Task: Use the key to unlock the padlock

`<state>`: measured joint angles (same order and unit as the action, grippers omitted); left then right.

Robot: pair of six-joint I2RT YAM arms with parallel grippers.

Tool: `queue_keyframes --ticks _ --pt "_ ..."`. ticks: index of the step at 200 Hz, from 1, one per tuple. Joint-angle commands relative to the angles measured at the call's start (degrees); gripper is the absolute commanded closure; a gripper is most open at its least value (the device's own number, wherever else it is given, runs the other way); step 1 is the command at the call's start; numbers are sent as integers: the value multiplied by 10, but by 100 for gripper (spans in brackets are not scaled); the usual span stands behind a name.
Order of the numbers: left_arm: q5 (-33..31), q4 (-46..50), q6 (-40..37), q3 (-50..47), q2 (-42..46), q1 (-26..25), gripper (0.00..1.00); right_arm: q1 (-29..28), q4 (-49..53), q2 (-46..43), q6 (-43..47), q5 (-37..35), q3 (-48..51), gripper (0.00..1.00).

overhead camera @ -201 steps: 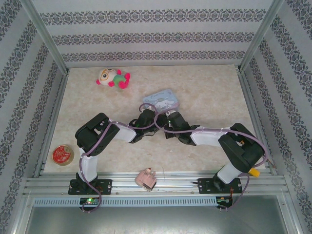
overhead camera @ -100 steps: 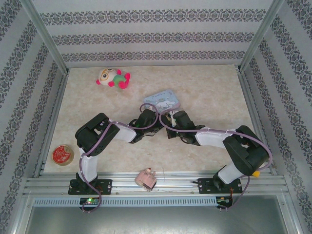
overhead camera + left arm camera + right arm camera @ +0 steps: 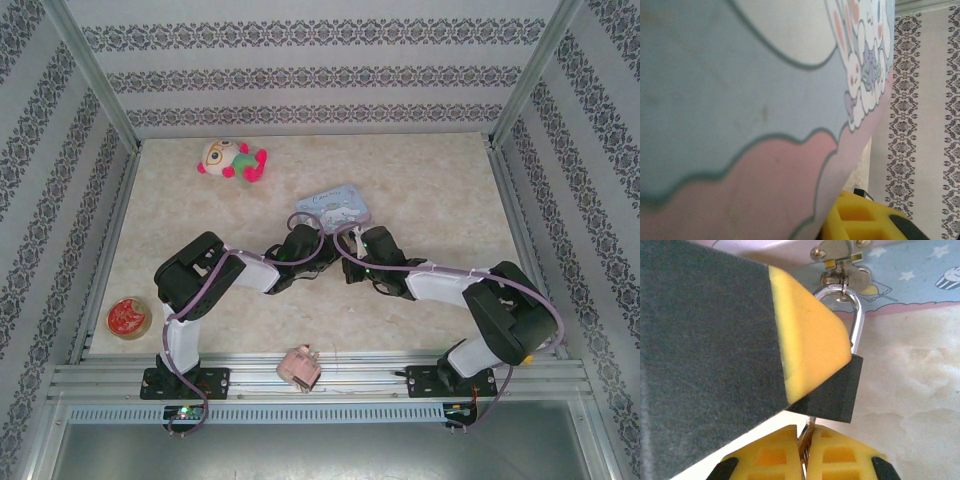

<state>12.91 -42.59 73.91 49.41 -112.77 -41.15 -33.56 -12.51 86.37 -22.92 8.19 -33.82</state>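
The padlock (image 3: pixel 840 390), a small black block, hangs by its silver shackle (image 3: pixel 856 315) from the hasp of the pale blue cartoon tin (image 3: pixel 335 207). My right gripper (image 3: pixel 805 436) is shut on the thin silvery key (image 3: pixel 809 429), whose tip reaches the padlock's underside. One big finger (image 3: pixel 810 335) of my left gripper (image 3: pixel 318 240) lies against the padlock's side and hides part of it. The left wrist view is pressed close to the tin's lid (image 3: pixel 740 100), with one yellow finger (image 3: pixel 865 220) at the bottom. Both grippers meet just in front of the tin.
A plush toy (image 3: pixel 232 160) lies at the back left. A round red-topped object (image 3: pixel 129 317) sits by the left rail. A pink blocky object (image 3: pixel 299 367) rests on the front rail between the arm bases. Patterned walls close in three sides.
The right arm's elbow has swung right and toward the near edge, while its gripper stayed at the tin. The left arm has held its place.
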Motion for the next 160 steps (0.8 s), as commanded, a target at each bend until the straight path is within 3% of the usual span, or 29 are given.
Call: queue_keyframes --ticks 1,47,75,136,160 --pt "-6 39 4 -18 9 2 75 21 -37 -20 -25 -28 5 100" --pt "-14 42 -1 -23 21 2 60 37 -51 -11 -49 -14 14 100" --pt "-25 54 -22 -27 39 2 45 46 -56 7 -67 -7 14 100" --pt "-65 96 -66 -43 93 3 0 46 -85 30 -83 14 13 100" --pt "-91 124 -97 -48 128 3 1 46 -96 33 -87 27 14 100"
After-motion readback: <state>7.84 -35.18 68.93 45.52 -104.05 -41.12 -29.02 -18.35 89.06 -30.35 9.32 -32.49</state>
